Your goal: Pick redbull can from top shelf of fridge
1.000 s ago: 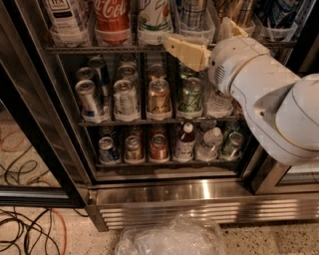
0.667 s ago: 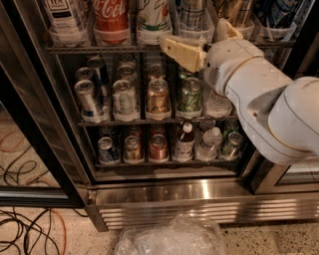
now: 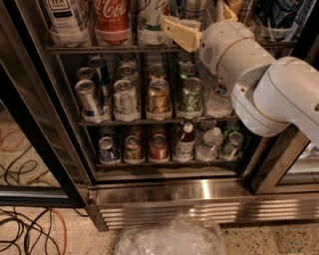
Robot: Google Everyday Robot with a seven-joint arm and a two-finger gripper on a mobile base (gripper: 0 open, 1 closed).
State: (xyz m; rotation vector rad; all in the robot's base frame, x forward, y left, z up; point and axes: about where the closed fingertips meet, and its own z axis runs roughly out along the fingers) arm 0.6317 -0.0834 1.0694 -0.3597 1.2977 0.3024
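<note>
The fridge [image 3: 199,191] stands open, with its black-framed door [image 3: 35,144] at the left. The top shelf [image 3: 75,49] is a wire rack with clear lane bins along the frame's top edge. A silver-and-blue can [image 3: 192,8], which looks like the redbull can, stands there, cut off by the frame. My gripper [image 3: 204,19] reaches in at shelf height, open. One tan finger [image 3: 178,32] is left of that can and the other [image 3: 229,8] is right of it. The white arm [image 3: 269,89] hides the shelves' right side.
A red Coca-Cola can [image 3: 112,15], a white-and-green can [image 3: 152,15] and a white carton [image 3: 65,15] stand left of the gripper. Cans and bottles fill the middle [image 3: 158,97] and lower racks [image 3: 158,148]. A crumpled plastic bag [image 3: 169,239] and cables [image 3: 25,234] lie on the floor.
The gripper and arm have risen and moved slightly left, bringing the fingers up to the top shelf around the silver-and-blue can. The cans have not moved.
</note>
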